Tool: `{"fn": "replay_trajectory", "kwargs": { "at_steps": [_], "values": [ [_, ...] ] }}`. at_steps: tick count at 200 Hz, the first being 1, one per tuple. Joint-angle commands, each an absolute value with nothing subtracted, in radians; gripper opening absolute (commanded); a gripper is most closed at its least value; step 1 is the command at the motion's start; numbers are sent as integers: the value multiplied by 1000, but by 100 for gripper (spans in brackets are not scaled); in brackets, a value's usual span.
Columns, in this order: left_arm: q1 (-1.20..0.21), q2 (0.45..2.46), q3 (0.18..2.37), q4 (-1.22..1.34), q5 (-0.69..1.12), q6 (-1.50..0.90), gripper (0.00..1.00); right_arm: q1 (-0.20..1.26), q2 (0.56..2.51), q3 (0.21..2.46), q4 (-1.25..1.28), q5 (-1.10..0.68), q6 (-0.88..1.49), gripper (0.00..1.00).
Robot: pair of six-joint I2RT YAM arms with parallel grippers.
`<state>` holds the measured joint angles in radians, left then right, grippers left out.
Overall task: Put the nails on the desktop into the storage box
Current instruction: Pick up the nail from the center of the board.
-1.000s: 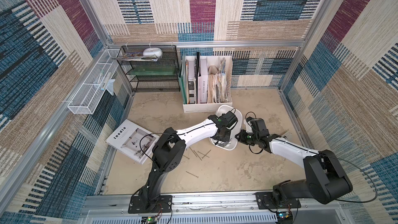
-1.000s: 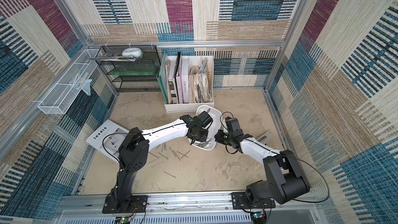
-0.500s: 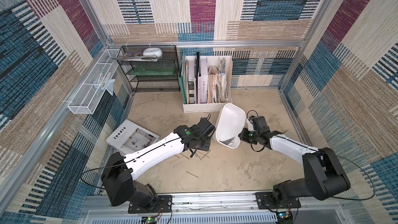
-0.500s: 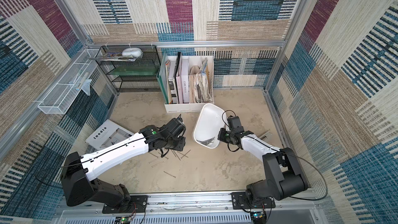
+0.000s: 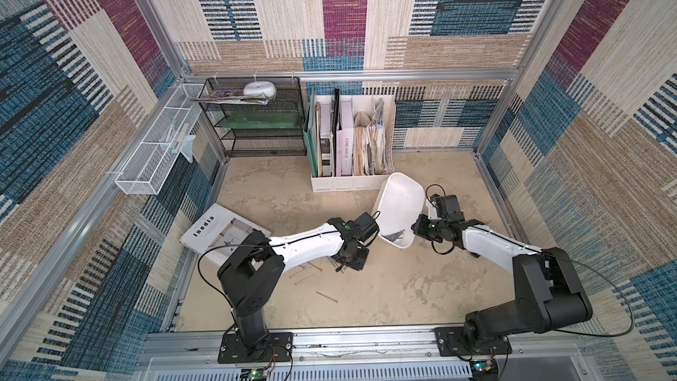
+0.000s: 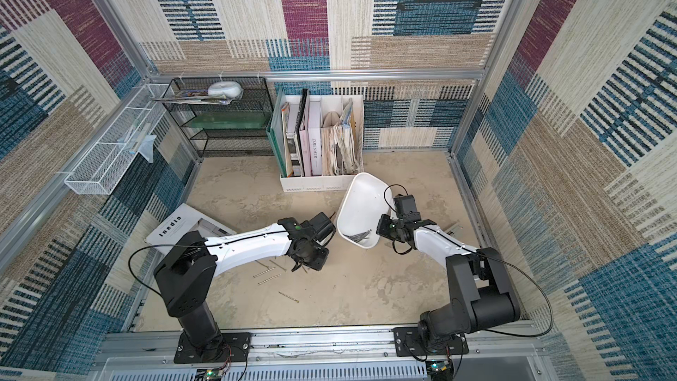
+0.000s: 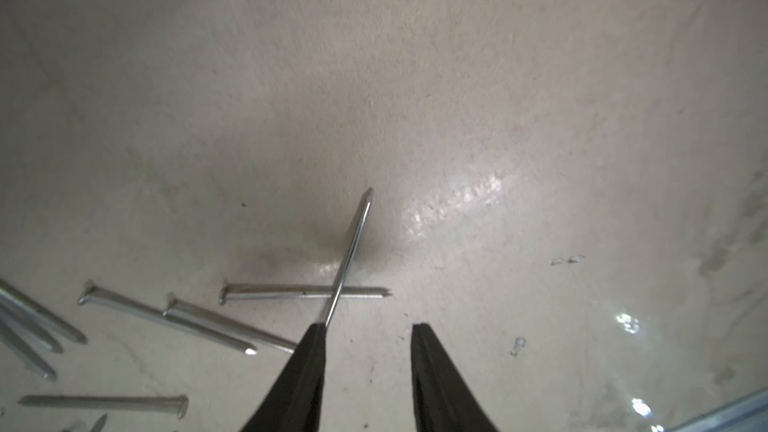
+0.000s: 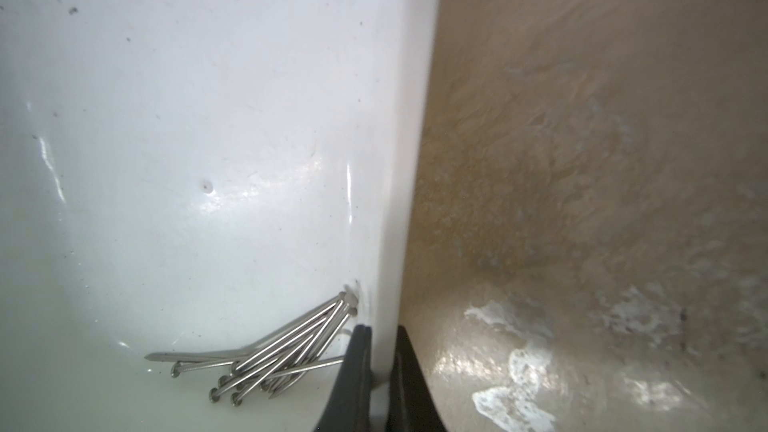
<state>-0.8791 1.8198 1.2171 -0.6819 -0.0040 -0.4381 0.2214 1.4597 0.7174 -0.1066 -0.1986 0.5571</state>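
Right pincer (image 8: 380, 328): closed on the side wall of the storage box (image 8: 187, 118), one finger inside the wall and one outside. The storage box (image 5: 401, 203) stands in the right half of the surface (image 5: 403, 287), just in front of the white file holder (image 5: 351, 181) at the rear edge; it is tilted, rear end raised, front end low; whether the low end touches the surface cannot be told. Boxed nails (image 8: 270, 363): a small bundle, overlapping one another, gathered in the low end of the box beside the gripped wall; visible in both top views as a dark cluster (image 6: 361, 236). Left pincer (image 7: 368, 326): open, fingers (image 7: 307, 367) parted with a clear gap, pointing down at the surface just left of the box and near the middle. A single nail (image 7: 351, 251) lies on the surface, partly hidden behind the tip of one finger, and is not clamped between the two; in the left wrist view it crosses over another nail lying flat. Loose nails (image 7: 166, 317): several, scattered flat on the surface beside and under the left pincer; in a top view three lie clear of the arm (image 5: 306, 278), toward the front edge, one set apart from the rest. A magazine (image 5: 219, 232) lies at the left edge, partly under the left arm.
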Motion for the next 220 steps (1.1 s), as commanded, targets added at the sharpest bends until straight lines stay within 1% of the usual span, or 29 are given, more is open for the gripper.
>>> {"fn": "replay_trajectory", "kwargs": {
  "at_steps": [1,44,55,81,118,152,193,220],
  "values": [
    [-874,1883,1247,-685,-13,-402,37,216,1454,712,-164,-146,515,0],
    [-861,1973,1306,-705,-46,-388,34,215,1444,703,-161,-151,509,0],
    [-857,1984,1313,-705,-45,-380,31,216,1440,698,-163,-147,507,0],
    [-851,2004,1310,-710,-41,-371,14,213,1434,692,-166,-143,505,0],
    [-847,1997,1296,-707,-32,-362,1,213,1442,696,-160,-154,506,0],
    [-839,1923,1340,-770,-46,-350,0,213,1445,694,-158,-166,509,0],
    [-836,1717,1422,-905,-74,-351,0,217,1425,683,-129,-198,533,0],
    [-836,1621,1507,-970,-35,-370,0,235,1436,682,-104,-214,547,0]
  ]
}}
